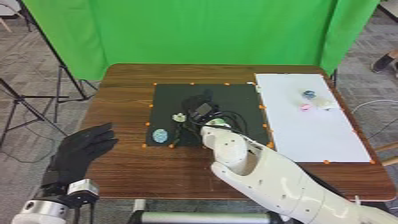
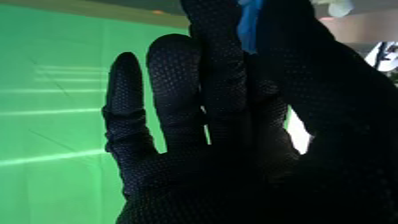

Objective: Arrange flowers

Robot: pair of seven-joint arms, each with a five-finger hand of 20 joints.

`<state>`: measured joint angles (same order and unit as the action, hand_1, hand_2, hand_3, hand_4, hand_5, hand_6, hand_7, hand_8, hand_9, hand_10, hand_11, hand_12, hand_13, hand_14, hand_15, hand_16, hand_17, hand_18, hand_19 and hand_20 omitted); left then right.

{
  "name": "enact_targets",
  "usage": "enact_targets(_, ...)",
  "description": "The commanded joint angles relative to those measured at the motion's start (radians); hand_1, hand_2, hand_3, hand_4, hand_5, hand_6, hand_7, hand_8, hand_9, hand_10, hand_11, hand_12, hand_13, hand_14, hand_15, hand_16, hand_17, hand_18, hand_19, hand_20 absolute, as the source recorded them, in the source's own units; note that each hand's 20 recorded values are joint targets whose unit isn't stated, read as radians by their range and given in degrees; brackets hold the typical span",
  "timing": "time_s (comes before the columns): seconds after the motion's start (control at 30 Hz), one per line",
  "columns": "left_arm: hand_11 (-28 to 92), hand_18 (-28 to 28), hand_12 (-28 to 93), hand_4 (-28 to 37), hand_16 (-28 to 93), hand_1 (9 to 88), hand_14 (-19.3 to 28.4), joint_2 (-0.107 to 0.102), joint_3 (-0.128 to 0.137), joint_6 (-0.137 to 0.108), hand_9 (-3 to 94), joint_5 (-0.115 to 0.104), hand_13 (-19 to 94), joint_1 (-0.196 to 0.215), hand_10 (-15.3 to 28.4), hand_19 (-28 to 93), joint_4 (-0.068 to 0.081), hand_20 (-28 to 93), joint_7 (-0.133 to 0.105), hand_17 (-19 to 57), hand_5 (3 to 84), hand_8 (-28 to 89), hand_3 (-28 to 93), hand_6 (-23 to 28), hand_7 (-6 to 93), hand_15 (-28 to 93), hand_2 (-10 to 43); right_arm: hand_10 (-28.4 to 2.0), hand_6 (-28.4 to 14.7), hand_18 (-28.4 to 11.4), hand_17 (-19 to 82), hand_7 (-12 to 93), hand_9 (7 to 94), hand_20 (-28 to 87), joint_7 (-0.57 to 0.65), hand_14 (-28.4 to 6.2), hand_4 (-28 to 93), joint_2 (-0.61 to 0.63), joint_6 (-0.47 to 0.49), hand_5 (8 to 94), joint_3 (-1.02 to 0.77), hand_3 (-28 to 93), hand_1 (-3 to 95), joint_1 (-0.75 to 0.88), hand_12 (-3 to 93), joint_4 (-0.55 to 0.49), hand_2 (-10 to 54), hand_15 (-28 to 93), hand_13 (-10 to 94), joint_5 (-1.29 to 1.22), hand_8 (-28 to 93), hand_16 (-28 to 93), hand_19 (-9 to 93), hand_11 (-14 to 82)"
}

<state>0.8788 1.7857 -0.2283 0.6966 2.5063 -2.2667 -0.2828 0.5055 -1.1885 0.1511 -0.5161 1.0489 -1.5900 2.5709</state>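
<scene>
In the head view my right hand [image 1: 201,104] is above the black mat [image 1: 244,95], its fingers largely extended. A white flower [image 1: 179,117] with a dark stem lies beside it, and a pale blue speckled oval thing [image 1: 161,135] sits near the mat's lower left corner. My left hand [image 1: 82,146] stands open over the table's left edge. The wrist view has my right hand [image 2: 213,170] with straight fingers; a blue thing [image 2: 251,25] shows between fingers and thumb, and whether they touch it I cannot tell.
On the white board [image 1: 311,140] at the right lie a blue flower [image 1: 308,94], a pink flower [image 1: 306,106] and a whitish flower [image 1: 322,103]. Dark cables run beside my right wrist. A green screen [image 1: 213,35] stands behind the brown table [image 1: 115,172].
</scene>
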Motion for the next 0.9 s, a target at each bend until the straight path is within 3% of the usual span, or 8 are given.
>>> enact_targets(0.03, 34, 23.1, 9, -16.2, -15, 27.9, 28.4, 0.008, 0.000, 0.013, 37.8, 0.003, 26, 0.001, 21.9, 61, 0.002, 12, 0.008, -9.2, 45.2, -10, 79, 13.6, 17.2, 64, 4.7, -7.8, 0.7, -23.1, 12, 45, 78.8, 34, -0.005, -12.0, -28, -0.016, 0.043, 64.7, -0.018, 78, 46.3, 0.021, 35.2, -0.023, -9.5, 77, 53, -0.011, -6, 26, 75, 23.8)
enact_targets(0.3, 34, 23.1, 9, -16.0, -15, 28.0, 28.4, 0.016, 0.003, 0.019, 37.8, 0.008, 26, -0.001, 21.9, 61, 0.001, 12, 0.022, -9.2, 45.1, -10, 79, 13.5, 17.2, 64, 4.7, -11.6, -1.4, -24.3, 10, 40, 66.5, 36, 0.010, -14.2, -28, -0.024, 0.063, 58.7, -0.026, 84, 40.4, 0.017, 26.3, -0.037, -9.5, 79, 48, -0.031, -6, 22, 74, 36.0)
enact_targets(0.4, 34, 23.1, 9, -15.9, -15, 27.9, 28.4, 0.017, 0.003, 0.018, 37.8, 0.009, 26, 0.000, 21.9, 61, 0.001, 12, 0.024, -9.2, 45.2, -10, 80, 13.5, 17.2, 64, 4.6, -14.9, -2.6, -25.3, 8, 38, 60.3, 37, 0.035, -16.3, -28, -0.028, 0.083, 56.5, -0.030, 88, 37.8, 0.014, 20.7, -0.048, -9.5, 80, 46, -0.067, -17, 20, 73, 42.0)
enact_targets(0.77, 34, 23.1, 9, -15.9, -15, 28.0, 28.4, 0.024, 0.009, 0.025, 37.8, 0.013, 26, 0.004, 21.9, 61, -0.001, 12, 0.036, -9.2, 45.2, -10, 80, 13.6, 17.2, 64, 4.5, -19.2, -6.7, -27.5, 4, 35, 53.2, 39, 0.051, -20.3, -28, -0.026, 0.109, 53.9, -0.035, 89, 35.5, 0.014, 20.5, -0.073, -9.5, 82, 41, -0.092, -17, 18, 72, 43.6)
enact_targets(0.9, 34, 23.1, 9, -15.9, -15, 28.1, 28.4, 0.022, 0.011, 0.013, 37.9, 0.007, 26, 0.020, 21.9, 61, -0.005, 12, 0.023, -9.2, 45.2, -10, 79, 13.6, 17.2, 64, 4.5, -20.3, -7.4, -28.1, 3, 34, 52.1, 39, 0.045, -21.2, -28, -0.022, 0.102, 53.2, -0.032, 89, 34.5, 0.006, 20.2, -0.086, -9.5, 82, 40, -0.092, -16, 18, 71, 43.4)
